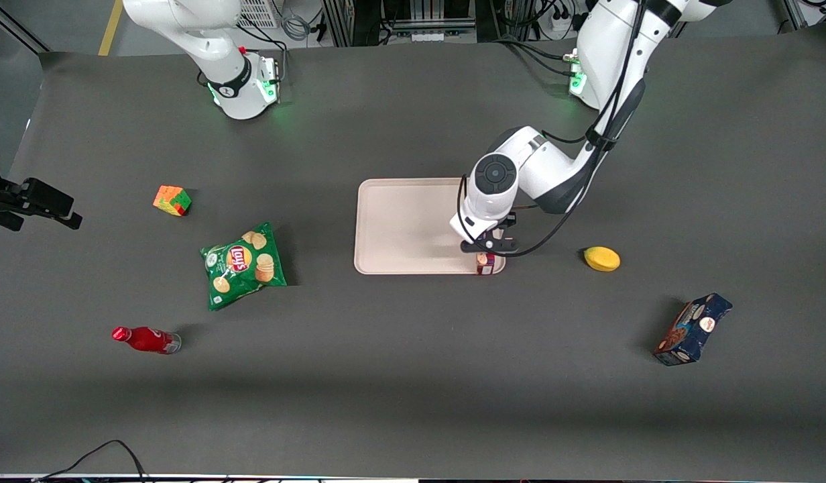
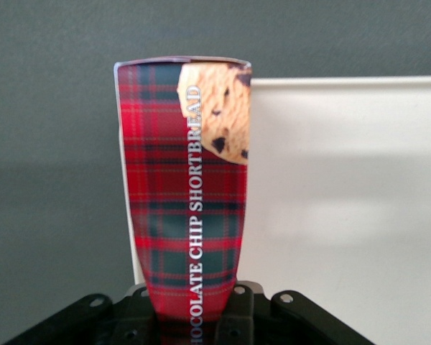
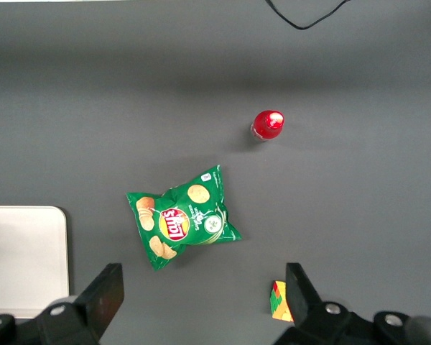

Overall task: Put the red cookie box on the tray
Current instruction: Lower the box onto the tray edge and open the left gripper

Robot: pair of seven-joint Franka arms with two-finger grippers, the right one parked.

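Observation:
My left gripper [image 1: 485, 249] is shut on the red cookie box [image 2: 187, 194], a long dark-red plaid carton with a cookie picture and white lettering. The box lies roughly level in the fingers [image 2: 237, 313], one end [image 1: 485, 264] over the tray's corner nearest the front camera at the working arm's end. The pale beige tray [image 1: 403, 225] lies flat mid-table; in the left wrist view the tray [image 2: 345, 215] shows beside the box, whose end overlaps the tray's edge. Whether the box touches the tray I cannot tell.
A yellow lemon-like object [image 1: 601, 258] and a dark-blue cookie box [image 1: 693, 329] lie toward the working arm's end. A green chips bag [image 1: 243, 264], a colour cube [image 1: 172, 200] and a red bottle [image 1: 145, 339] lie toward the parked arm's end.

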